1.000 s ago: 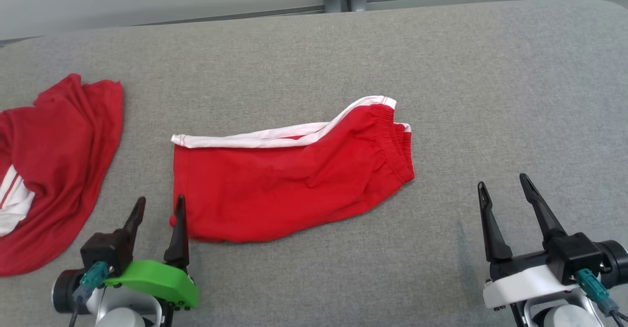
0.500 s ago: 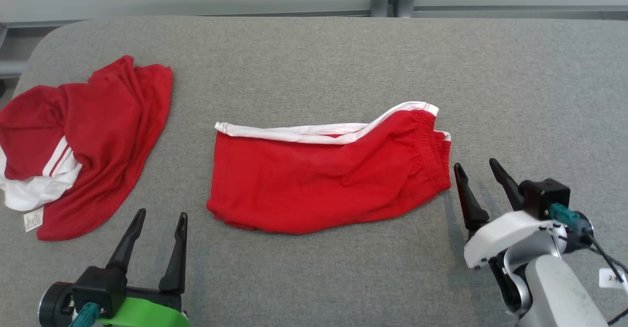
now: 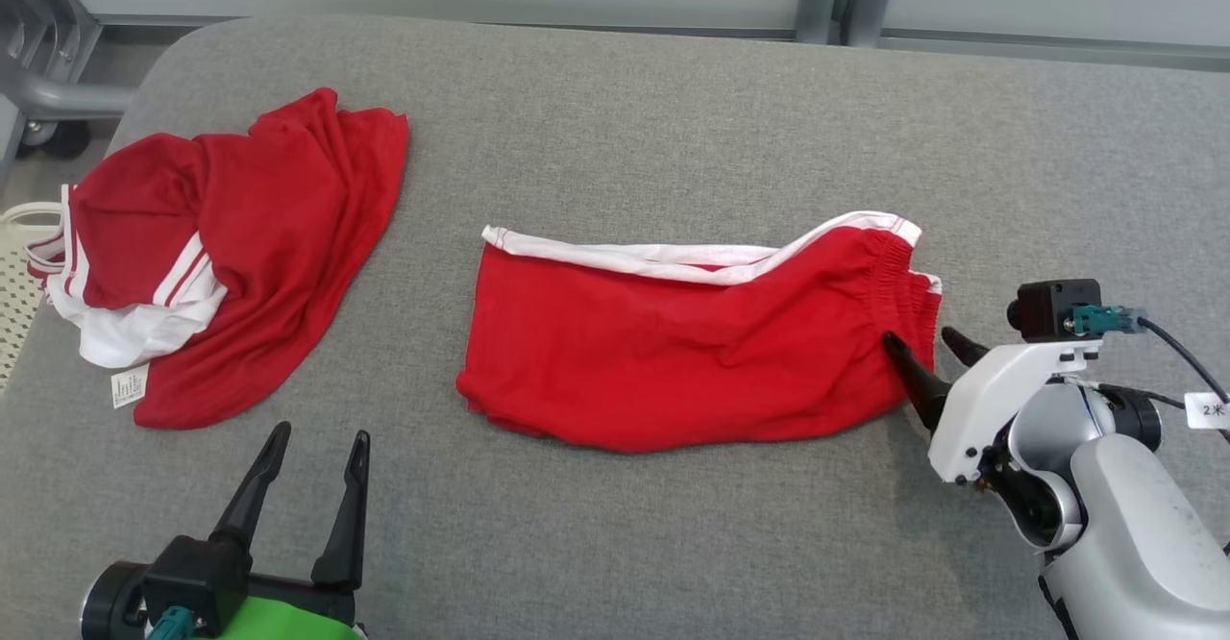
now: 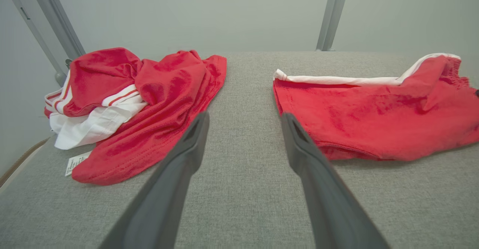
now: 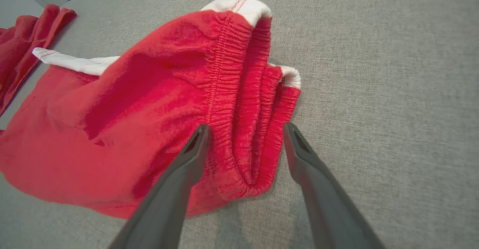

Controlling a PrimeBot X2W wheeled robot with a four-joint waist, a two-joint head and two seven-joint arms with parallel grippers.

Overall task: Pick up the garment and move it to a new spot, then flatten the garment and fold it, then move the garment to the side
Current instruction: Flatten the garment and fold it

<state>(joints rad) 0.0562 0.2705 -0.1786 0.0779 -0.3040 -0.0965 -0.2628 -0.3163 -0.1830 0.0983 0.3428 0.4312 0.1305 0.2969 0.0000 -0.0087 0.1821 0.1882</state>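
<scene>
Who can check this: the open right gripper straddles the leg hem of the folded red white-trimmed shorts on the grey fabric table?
Not the leg hem: the open right gripper straddles the gathered elastic waistband of the folded red white-trimmed shorts on the grey fabric table, as the right wrist view shows.

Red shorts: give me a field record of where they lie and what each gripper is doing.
garment: red shorts, lying flat mid-table, waistband toward the robot's right
right gripper: open, fingers astride the waistband end, not gripping
left gripper: open, above bare grey padded table, clear of both garments
other: crumpled red-and-white garment, far left
</scene>
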